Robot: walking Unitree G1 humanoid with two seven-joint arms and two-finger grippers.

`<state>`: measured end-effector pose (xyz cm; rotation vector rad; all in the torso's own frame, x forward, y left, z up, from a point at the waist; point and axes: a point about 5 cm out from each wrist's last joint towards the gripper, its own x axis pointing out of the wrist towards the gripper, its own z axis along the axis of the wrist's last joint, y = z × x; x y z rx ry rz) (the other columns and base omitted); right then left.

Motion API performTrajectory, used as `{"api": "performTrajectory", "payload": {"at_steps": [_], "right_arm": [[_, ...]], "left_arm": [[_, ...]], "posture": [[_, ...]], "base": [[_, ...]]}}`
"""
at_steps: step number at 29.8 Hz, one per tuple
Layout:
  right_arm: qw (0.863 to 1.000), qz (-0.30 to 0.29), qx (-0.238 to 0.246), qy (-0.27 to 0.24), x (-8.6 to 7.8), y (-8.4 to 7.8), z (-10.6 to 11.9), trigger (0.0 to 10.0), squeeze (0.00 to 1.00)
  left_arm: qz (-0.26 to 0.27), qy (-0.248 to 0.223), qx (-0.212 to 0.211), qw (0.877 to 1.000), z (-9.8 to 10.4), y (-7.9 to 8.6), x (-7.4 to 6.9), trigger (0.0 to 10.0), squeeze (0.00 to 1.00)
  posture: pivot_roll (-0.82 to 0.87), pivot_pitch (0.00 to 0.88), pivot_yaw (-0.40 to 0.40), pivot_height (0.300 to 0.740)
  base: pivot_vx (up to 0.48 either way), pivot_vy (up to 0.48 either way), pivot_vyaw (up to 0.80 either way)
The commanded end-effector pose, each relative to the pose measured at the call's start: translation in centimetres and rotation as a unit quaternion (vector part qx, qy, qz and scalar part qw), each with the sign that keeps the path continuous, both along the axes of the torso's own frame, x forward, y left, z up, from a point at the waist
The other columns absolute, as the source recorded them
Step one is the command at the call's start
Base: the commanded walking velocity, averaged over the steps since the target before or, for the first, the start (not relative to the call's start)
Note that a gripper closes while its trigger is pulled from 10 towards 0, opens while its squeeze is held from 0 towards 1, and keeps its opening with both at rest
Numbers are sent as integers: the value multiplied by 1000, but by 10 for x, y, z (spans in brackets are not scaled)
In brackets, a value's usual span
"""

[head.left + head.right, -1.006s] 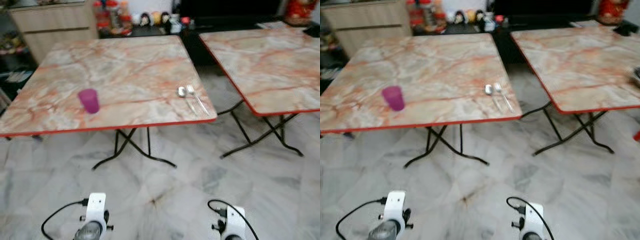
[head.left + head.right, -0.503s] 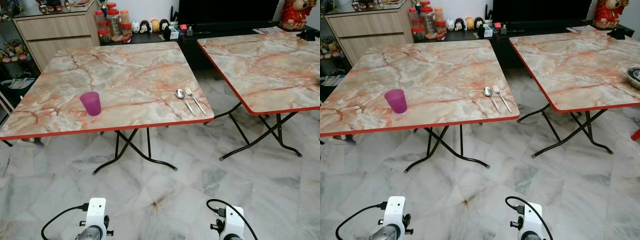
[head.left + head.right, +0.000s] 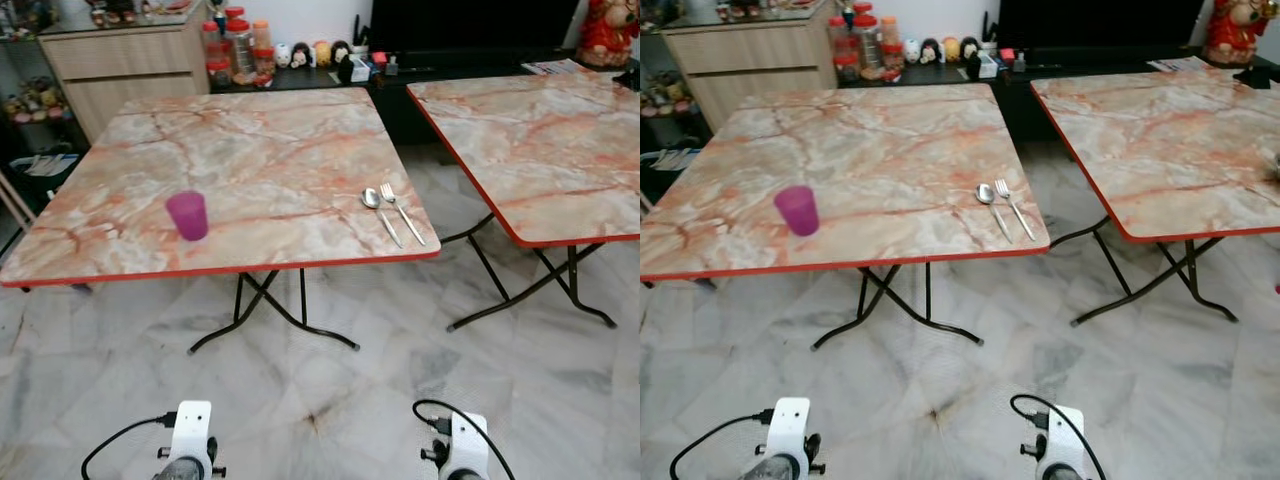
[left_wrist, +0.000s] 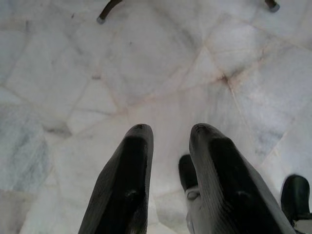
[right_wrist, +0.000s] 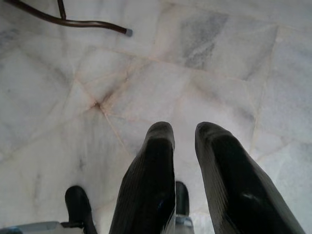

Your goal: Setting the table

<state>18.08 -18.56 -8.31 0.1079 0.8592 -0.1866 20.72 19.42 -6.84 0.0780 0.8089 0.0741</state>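
A purple cup stands upright near the front left of a marble-patterned folding table with a red edge. A spoon and a fork lie side by side near the table's front right corner. Both arms hang low in front of me, well short of the table. In the wrist views my left gripper and my right gripper point down at the marble floor. Each has its black fingers apart with nothing between them.
A second marble-patterned table stands to the right, with a gap of floor between the two. Black crossed legs stand under the near table. A wooden cabinet and a dark shelf with jars and figurines line the back wall.
The whole picture has sharpened and shifted slightly as the camera moved. The cup, spoon and fork keep their places on the table, and both arms still hang low.
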Motion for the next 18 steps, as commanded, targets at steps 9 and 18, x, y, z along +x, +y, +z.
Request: {"api": "performTrajectory", "payload": {"at_steps": [9,18], "right_arm": [[1000,10,-3,-1,2,3,1,10000,0],[1000,11,-6,1,2,2,0,10000,0]], "left_arm": [[-8,4,8,1000,1,3,1,10000,0],[-12,4,7,1000,1,2,2,10000,0]], "posture": [[8,0,17,740],[4,0,15,740]], "base": [[322,0,178],[322,0,256]]}}
